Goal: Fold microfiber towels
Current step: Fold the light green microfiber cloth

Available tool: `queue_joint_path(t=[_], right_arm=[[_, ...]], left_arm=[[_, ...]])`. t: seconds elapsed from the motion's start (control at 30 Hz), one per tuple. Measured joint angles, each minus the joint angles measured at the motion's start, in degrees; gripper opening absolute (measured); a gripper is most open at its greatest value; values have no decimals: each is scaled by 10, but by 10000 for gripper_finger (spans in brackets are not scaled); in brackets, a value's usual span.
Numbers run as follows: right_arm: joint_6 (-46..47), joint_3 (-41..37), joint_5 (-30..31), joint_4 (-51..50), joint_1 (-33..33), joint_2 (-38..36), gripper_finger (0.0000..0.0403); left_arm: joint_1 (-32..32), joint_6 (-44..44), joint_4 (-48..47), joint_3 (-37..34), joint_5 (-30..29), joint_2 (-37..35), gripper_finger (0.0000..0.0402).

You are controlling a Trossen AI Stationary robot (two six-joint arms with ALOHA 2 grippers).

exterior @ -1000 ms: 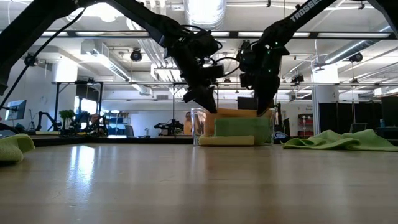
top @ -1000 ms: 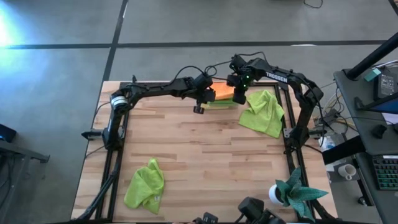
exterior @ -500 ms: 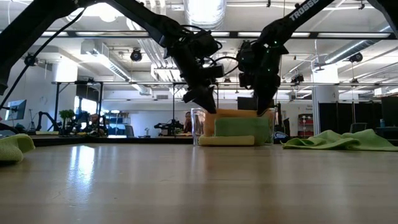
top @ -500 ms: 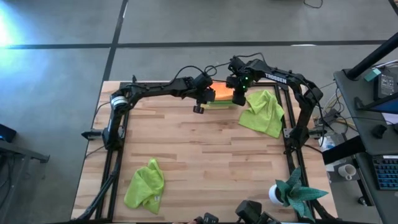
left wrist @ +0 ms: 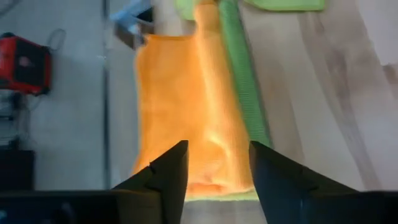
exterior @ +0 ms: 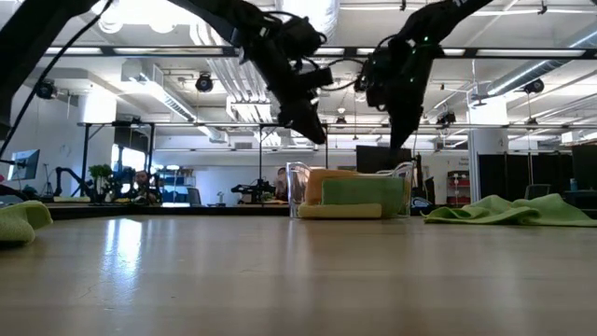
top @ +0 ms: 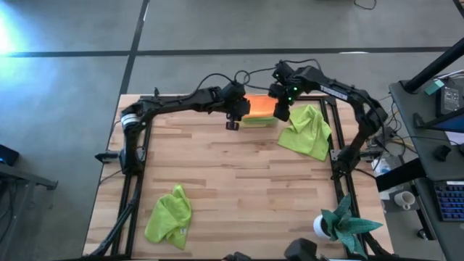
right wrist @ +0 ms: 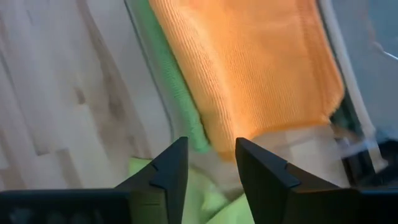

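Where the counter's far edge runs, folded orange towel (top: 261,106) standing in clear plastic bin (exterior: 297,189), folded lime green towel (exterior: 363,190) just beside it on the near side of the same bin; yellow towel (exterior: 340,212) lying flat inside the bin at the bottom, under the others. In both wrist views, orange cloth (left wrist: 186,106) and green strip (right wrist: 177,87) side by side, touching along their length.

Left gripper (top: 231,125) hanging above the bin's left end, apart from the cloth, fingers (left wrist: 165,171) spread moderately wide, holding nothing. Right gripper (top: 282,113) hanging above the bin's right end, likewise clear of the cloth, fingers (right wrist: 169,168) parted by a narrower gap, empty. In the low view, both grippers raised above the bin rim, left (exterior: 315,131) and right (exterior: 403,142).

Unfolded lime green towel (top: 307,130) rumpled on the counter just right of the bin, near the right gripper. Second unfolded lime green towel (top: 170,214) crumpled at the near left of the counter (top: 239,181), well apart from the bin.

Teal spiky-leaved plant (top: 348,223) in white pot (top: 322,226) at the near right corner of the counter.
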Motion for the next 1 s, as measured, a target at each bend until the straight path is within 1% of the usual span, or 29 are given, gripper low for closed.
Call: queue_joint_path(t=[0.13,0.27,0.43,0.63,0.8,1.0], right_arm=[[62,0,-2,-15,1,-45,126],[109,-9,-8,-22,12,-92,126],[153,-35,-30,-22,48,-150,126],[211,-92,-30,-2,103,-209,119],[263,-152,-30,18,143,-248,112],[326,-216,-30,48,187,-277,109]], left_arm=[[-1,-14,-13,-1,-21,-35,157],[-2,-89,-37,-4,-21,-72,157],[-2,-158,-79,-36,-20,-116,157],[-13,-203,-79,-114,-18,-177,157],[-28,-267,-72,-185,-18,-230,157],[-65,-345,-73,-266,-17,-283,157]])
